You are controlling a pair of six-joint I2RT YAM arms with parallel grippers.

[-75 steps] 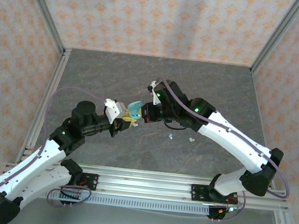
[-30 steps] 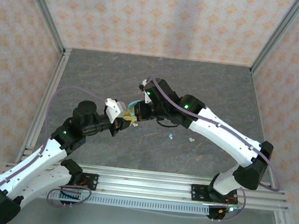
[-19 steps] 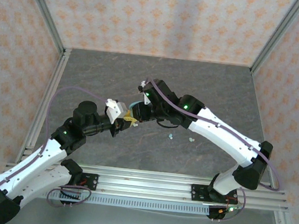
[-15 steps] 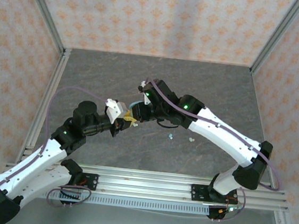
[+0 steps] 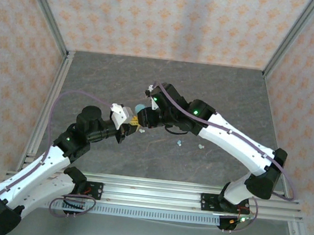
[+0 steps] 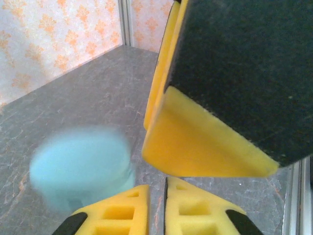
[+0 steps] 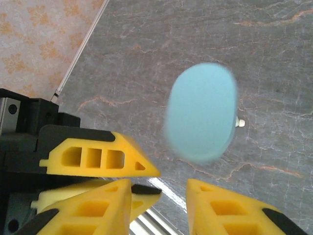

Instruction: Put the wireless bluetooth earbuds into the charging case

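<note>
The charging case [image 5: 139, 108] is a pale blue oval, blurred, and lies free of both grippers. It shows beyond my open right gripper [image 7: 159, 190] as the case [image 7: 201, 113], and left of my left gripper [image 6: 157, 188] as the case [image 6: 80, 166]. The left gripper [image 5: 129, 127] is shut with nothing between its fingers. The right gripper [image 5: 142, 117] hangs just above and in front of it. Two earbuds [image 5: 179, 144] [image 5: 201, 147] lie on the table to the right. One tiny white earbud [image 7: 239, 122] rests beside the case.
The grey stone-pattern table [image 5: 221, 96] is ringed by an aluminium frame [image 5: 45, 111] and patterned walls. A right gripper finger [image 6: 205, 142] looms close over the left fingertips. The left gripper's fingers [image 7: 98, 156] sit just left of the right one's.
My left gripper no longer holds the case, which has slipped out and is blurred. My left gripper has closed fully on nothing. Both arms have hardly moved.
</note>
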